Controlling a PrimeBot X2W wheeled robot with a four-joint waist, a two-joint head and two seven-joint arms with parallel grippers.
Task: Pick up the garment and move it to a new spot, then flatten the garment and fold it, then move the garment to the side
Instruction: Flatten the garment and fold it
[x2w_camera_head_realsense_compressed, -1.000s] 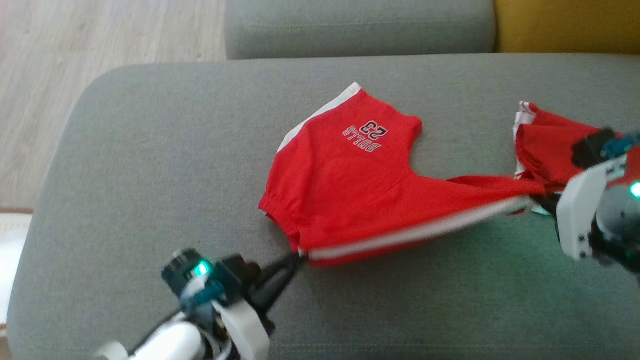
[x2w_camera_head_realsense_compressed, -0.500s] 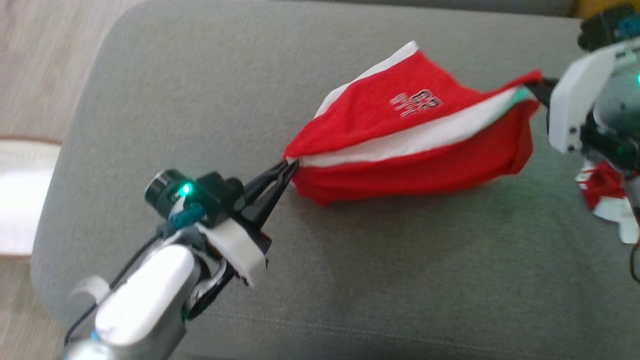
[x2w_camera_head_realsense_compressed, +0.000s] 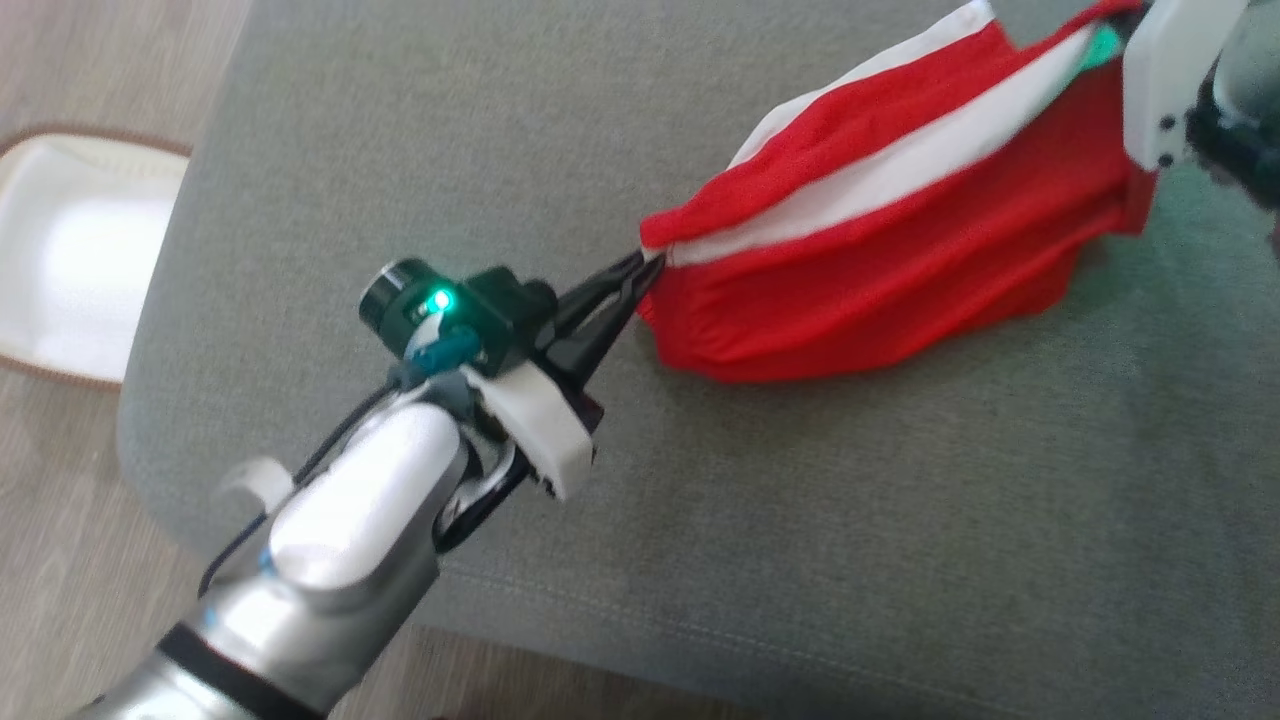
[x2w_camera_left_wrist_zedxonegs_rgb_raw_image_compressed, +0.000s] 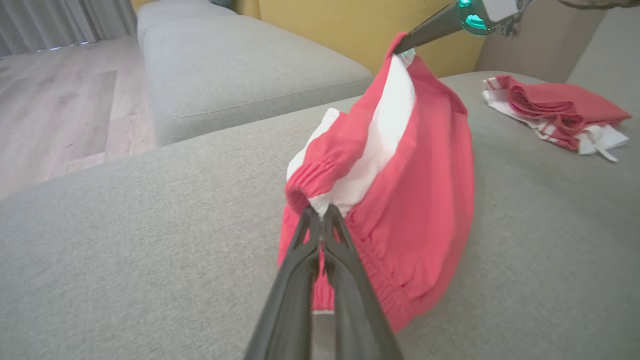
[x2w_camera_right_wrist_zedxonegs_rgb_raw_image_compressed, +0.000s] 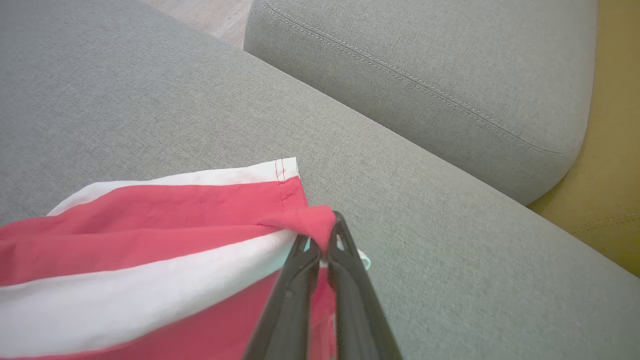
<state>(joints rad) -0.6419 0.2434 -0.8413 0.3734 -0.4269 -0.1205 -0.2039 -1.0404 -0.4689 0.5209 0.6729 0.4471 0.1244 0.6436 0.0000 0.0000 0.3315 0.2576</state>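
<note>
The silver forearm rises from the lower left of the head view. At its end, the left gripper has its two dark fingers pinched together on the elastic corner of the red garment, where the white side stripe ends. The left wrist view shows the same grip at centre frame, the fingers closed on the gathered hem.

The garment (red shorts with a broad white band) hangs stretched in a sagging fold above the grey sofa seat, running from centre frame to the upper right of the head view. Whether its lower fold touches the seat cannot be told.

At the upper right corner, the right gripper holds the far corner. In the right wrist view its fingers are clamped on a red tip of the fabric at lower centre.

Beyond, at the right of the left wrist view, a second red and white cloth lies crumpled on the seat. A grey back cushion and yellow upholstery stand behind, and wooden floor lies at the left.
</note>
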